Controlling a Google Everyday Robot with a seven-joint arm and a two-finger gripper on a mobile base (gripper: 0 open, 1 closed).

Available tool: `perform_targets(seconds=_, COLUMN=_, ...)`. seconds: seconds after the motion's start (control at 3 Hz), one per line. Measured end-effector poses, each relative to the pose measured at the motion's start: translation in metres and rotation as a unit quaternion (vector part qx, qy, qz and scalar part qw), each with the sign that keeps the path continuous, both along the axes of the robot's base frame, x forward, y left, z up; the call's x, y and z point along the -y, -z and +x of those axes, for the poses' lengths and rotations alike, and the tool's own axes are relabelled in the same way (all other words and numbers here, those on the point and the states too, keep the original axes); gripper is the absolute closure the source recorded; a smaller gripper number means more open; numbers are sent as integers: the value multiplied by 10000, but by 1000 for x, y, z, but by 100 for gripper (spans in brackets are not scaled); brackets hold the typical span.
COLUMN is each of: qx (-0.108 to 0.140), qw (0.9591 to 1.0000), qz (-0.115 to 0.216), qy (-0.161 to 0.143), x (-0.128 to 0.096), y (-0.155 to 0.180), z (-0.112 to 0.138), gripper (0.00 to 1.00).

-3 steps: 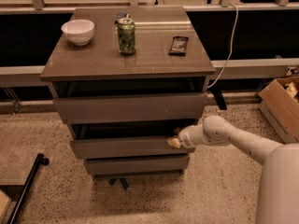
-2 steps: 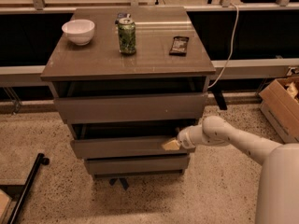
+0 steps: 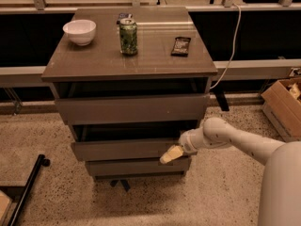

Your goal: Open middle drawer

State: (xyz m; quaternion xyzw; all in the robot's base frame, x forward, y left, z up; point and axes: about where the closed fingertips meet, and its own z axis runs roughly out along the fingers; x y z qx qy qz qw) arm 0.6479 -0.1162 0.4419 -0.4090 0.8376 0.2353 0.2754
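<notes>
The middle drawer (image 3: 122,149) is the flat grey-brown front between a taller, wider front (image 3: 131,108) above and a shorter, narrower one (image 3: 136,166) below. A dark gap shows above its top edge. My gripper (image 3: 171,154), with a yellowish tip, is at the right end of the middle drawer's front, over its lower edge. The white arm (image 3: 225,138) reaches in from the right.
On the cabinet top (image 3: 94,60) stand a white bowl (image 3: 80,31), a green can (image 3: 128,36) and a dark flat packet (image 3: 181,45). A cardboard box (image 3: 284,107) sits on the floor at right. A black bar on a wheel (image 3: 28,185) lies lower left. A cable (image 3: 230,51) hangs at the cabinet's right.
My gripper has moved outward and a little left at the right end of the middle drawer front. The drawer fronts look unmoved.
</notes>
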Motion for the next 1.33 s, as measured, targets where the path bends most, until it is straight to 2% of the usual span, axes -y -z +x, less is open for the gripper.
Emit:
perform_targets(seconds=0.33, qx=-59, qw=10000, qz=-27, qy=-1, x=1, y=1, z=-4, gripper=0)
perform_targets(seconds=0.67, qx=-437, qw=9989, qz=-87, qy=-141, x=4, y=9, z=-23, gripper=19)
perform_targets(seconds=1.0, qx=-437, qw=9989, qz=-87, qy=-141, x=4, y=4, z=-23, gripper=42)
perform_targets(seconds=1.33, qx=-437, qw=9989, qz=-87, qy=-140, x=4, y=-2, z=-23, gripper=48)
